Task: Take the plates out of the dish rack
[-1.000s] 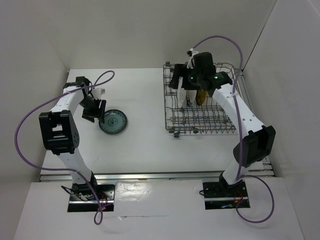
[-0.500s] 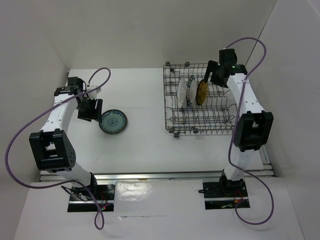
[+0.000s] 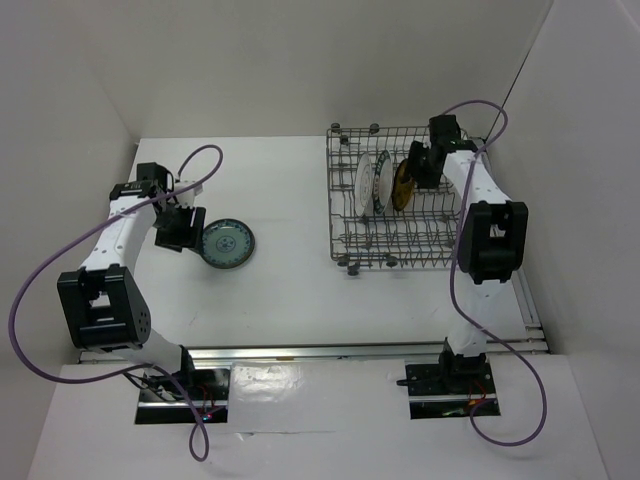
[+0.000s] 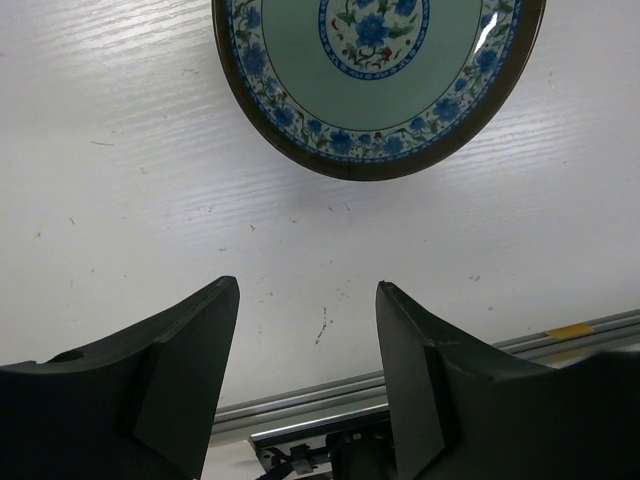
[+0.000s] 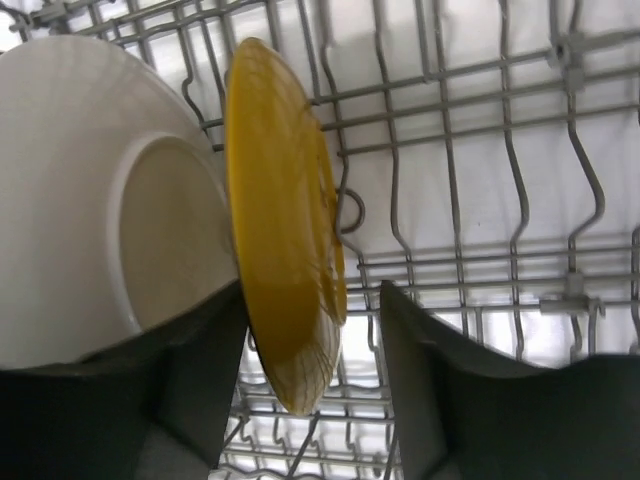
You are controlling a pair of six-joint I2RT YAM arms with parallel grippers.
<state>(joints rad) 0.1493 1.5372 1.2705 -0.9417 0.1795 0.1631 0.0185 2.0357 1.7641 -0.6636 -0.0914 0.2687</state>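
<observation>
The grey wire dish rack [image 3: 345, 240] stands at the back right. Upright in it are a white plate [image 3: 367, 182], a blue-rimmed plate [image 3: 381, 187] and an ochre plate [image 3: 403, 185]. My right gripper [image 3: 418, 170] reaches into the rack, open, its jaws astride the ochre plate's [image 5: 280, 220] rim. The left finger lies against the plate, and a gap shows on the right side of my right gripper [image 5: 312, 300]. The blue-rimmed plate's back [image 5: 100, 200] fills the left of that view. A teal plate [image 3: 226, 243] lies flat on the table. My left gripper [image 3: 183, 230] hovers open just left of it, empty [image 4: 307, 285].
White walls enclose the table at the back and on both sides. A metal rail [image 3: 300, 352] runs along the near edge. The rack's upright tines [image 5: 450, 150] stand close around my right fingers. The teal plate [image 4: 375, 70] sits beyond my left fingertips.
My right gripper moved from above the rack's middle to its back right, then came down over the ochre plate with its jaws narrowing. The left arm drew back slightly from the teal plate.
</observation>
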